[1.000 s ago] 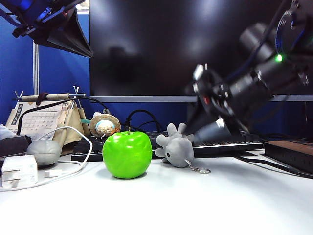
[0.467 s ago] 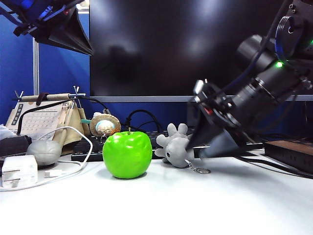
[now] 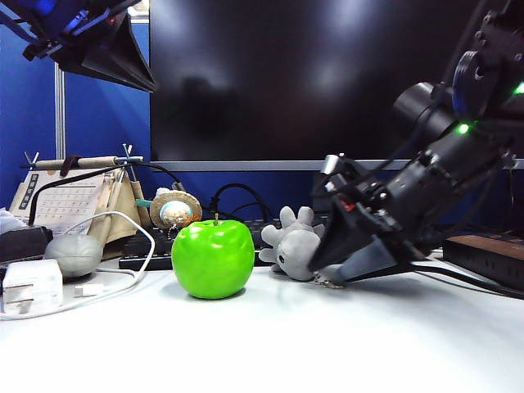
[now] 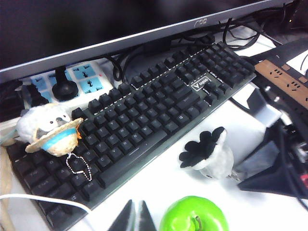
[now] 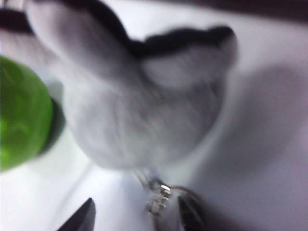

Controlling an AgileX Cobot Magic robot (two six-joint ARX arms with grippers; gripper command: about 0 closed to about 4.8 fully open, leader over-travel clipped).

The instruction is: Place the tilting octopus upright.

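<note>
White counter (image 3: 344, 344) runs out in front of a big dark monitor (image 3: 311, 74), with a black keyboard (image 4: 144, 115) along the far side. Just nearer than the keyboard, the green apple (image 3: 213, 257) sits left of the octopus (image 3: 296, 246), which lies tipped over with its dark-bottomed tentacles thrown up and back, its keyring (image 5: 161, 195) trailing on the counter to the right.

The right claw (image 3: 332, 274) is down at counter level, just right of the octopus, jaws about half open and holding nothing. The left claw (image 4: 134, 219) hangs clenched and empty, high on the near left.

Risks, as I judge them: the spread fingers could pinch only the keyring, so the toy swings instead of righting; a push could shove the light plush into the apple and roll it; or a low finger could scrape the counter.
</note>
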